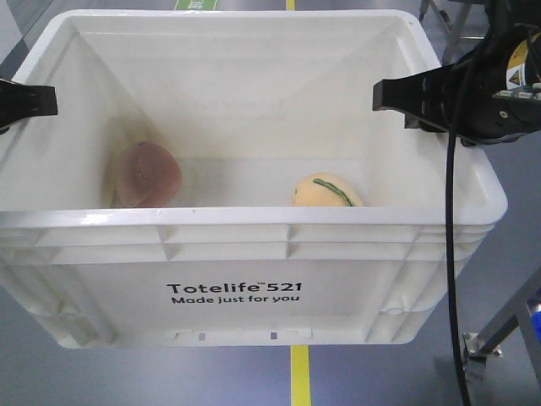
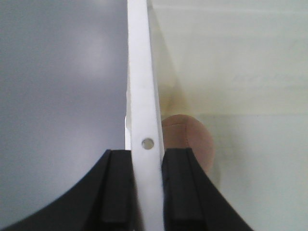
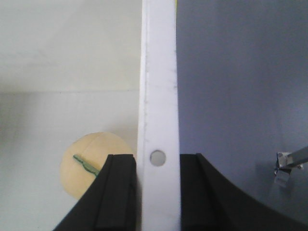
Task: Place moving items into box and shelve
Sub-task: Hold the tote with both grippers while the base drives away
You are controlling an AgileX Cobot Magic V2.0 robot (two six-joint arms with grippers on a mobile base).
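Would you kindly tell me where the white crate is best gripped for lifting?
By the thin side-wall rims of the white crate, one gripper per side, fingers straddling each edge: it is too wide for one. The left gripper and right gripper are shut there.

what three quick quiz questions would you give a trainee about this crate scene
1. True or false: the pink-grey ball and the yellow ball both lie inside the white crate.
2. The left pincer is shut on: A a ball; B the crate's side rim; C nothing.
3. Fill in: the ball nearer the right pincer bears a ____ stitched stripe.

Key: 1 true; 2 B; 3 green.
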